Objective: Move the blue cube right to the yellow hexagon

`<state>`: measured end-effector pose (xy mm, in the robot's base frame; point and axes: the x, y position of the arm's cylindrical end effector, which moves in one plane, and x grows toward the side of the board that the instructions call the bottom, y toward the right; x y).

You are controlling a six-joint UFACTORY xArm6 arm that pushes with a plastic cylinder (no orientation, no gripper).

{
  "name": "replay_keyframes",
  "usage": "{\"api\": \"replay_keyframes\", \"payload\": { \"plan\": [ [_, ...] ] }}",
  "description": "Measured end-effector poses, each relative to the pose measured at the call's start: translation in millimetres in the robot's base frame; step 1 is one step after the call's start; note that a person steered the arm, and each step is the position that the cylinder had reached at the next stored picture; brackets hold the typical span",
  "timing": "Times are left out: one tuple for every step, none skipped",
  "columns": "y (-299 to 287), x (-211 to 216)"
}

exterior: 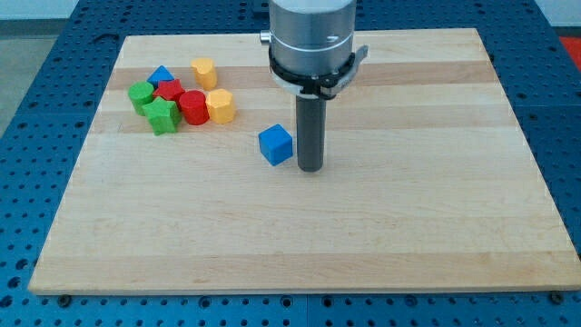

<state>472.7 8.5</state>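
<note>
Blue cube (276,144) sits near the middle of the worktop (300,236), well apart from the cluster at the far left. Our tip (310,170) stands just beside the cube on its right, close enough that we cannot tell whether they touch. We carry no claw, only the rod, so there is nothing to be apart or together.

The cluster holds two yellow blocks: one (220,106) at its right edge, touching a red cylinder (192,107), and another (202,71) slightly farther back, a little apart from the rest. The one touching the red cylinder is the hexagon. Around them lie a blue triangle (162,75), a red block (169,90), a green block (141,94) and a green star (163,116).

We judge the tip's place on the cube's right makes sense: a push from there drives the cube left, toward the yellow blocks. The cube lies nearer to us than the yellows, so a straight leftward shove would pass below them; the line should angle slightly away. The cube also sits turned, a corner toward us, so it may spin off the rod. Crowding the red cylinder is the other risk.
</note>
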Motion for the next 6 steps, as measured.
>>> {"api": "replay_keyframes", "payload": {
  "plan": [
    [-26,17],
    [-48,8],
    [-47,-27],
    [-45,-64],
    [-43,-71],
    [-43,-83]
  ]
}}
